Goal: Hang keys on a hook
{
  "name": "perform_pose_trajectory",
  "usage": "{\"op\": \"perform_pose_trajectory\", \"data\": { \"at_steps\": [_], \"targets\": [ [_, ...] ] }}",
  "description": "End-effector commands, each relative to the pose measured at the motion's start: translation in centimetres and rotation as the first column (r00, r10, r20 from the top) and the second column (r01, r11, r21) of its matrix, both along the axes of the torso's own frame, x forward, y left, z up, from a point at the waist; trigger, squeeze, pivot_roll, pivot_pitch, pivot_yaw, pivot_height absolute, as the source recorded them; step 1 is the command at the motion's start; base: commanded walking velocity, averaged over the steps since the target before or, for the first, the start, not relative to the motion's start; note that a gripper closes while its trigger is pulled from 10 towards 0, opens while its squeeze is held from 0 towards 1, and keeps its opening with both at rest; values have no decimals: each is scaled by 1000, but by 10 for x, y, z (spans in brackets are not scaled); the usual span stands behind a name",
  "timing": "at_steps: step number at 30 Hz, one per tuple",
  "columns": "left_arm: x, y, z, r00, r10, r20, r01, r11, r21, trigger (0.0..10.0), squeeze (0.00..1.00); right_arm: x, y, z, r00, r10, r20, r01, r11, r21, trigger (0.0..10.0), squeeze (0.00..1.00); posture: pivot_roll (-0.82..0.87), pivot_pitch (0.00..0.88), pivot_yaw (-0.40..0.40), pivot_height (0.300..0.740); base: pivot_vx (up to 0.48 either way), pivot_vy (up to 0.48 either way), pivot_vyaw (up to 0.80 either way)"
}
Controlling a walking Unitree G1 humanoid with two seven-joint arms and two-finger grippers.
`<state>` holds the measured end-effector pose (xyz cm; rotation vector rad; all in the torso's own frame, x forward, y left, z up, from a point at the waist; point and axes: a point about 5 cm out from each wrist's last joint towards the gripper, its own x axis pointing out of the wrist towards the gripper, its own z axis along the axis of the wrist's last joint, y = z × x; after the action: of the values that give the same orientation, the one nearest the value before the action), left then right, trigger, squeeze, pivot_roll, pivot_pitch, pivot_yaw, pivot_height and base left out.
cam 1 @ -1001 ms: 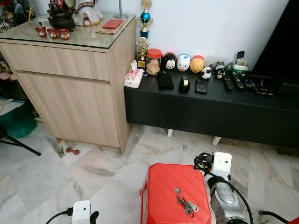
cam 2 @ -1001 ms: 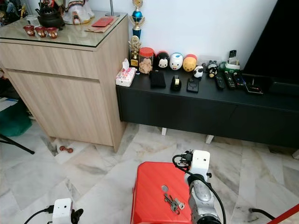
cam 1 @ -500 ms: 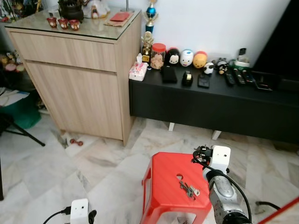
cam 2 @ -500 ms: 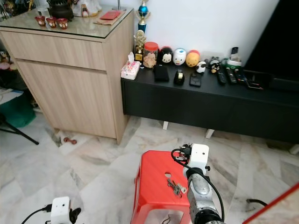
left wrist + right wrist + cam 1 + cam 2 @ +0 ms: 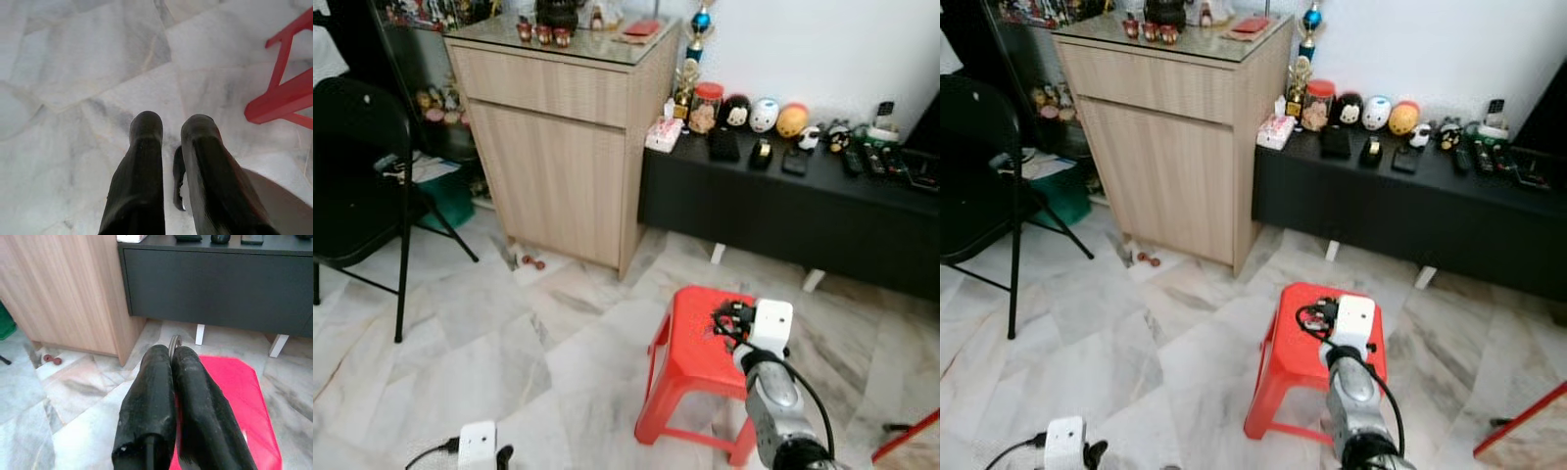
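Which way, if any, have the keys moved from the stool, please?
Yes: up off the stool; the key ring is pinched in the right gripper above it.

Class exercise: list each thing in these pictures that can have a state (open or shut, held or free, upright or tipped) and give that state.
right gripper: shut, over the stool.
key ring: pinched between the right gripper's fingertips.
left gripper: slightly open, holding nothing, high over the floor.
red stool: upright on the floor.
folding chair: unfolded, standing.
wooden cabinet: front closed.
jar: red lid on.
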<state>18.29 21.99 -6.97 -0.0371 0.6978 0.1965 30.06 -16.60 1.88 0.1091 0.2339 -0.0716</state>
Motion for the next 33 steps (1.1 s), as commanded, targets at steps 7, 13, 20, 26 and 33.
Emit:
{"op": "perform_pose_trajectory", "data": {
  "at_steps": [7,13,20,26,33],
  "targets": [
    [-10,-2,-6,998,-32,-51,32,999,0,10000,0,0,-1,-1,1000,-4,-12,4,1000,-3,10000,0,169,6,-86,740,0,-40,0],
    [-10,-2,-6,998,-31,-53,32,999,7,10000,0,1,-3,0,1000,-19,-18,19,1000,-1,10000,0,171,8,-92,740,0,-375,0],
    [-12,-3,-7,998,-27,-56,27,1000,4,10000,0,0,-2,-2,999,-20,-25,20,1000,3,10000,0,176,0,-95,740,0,-382,0],
    [-13,-3,-8,998,-21,-57,21,1000,-1,10000,0,-1,-1,-4,999,-30,-45,31,999,20,10000,0,179,0,-99,740,0,-383,0],
    [-14,-4,-9,998,-27,-60,26,1000,-6,10000,0,0,-1,-3,999,-29,-38,30,999,16,10000,0,176,0,-99,740,0,-384,0]
  ]
}}
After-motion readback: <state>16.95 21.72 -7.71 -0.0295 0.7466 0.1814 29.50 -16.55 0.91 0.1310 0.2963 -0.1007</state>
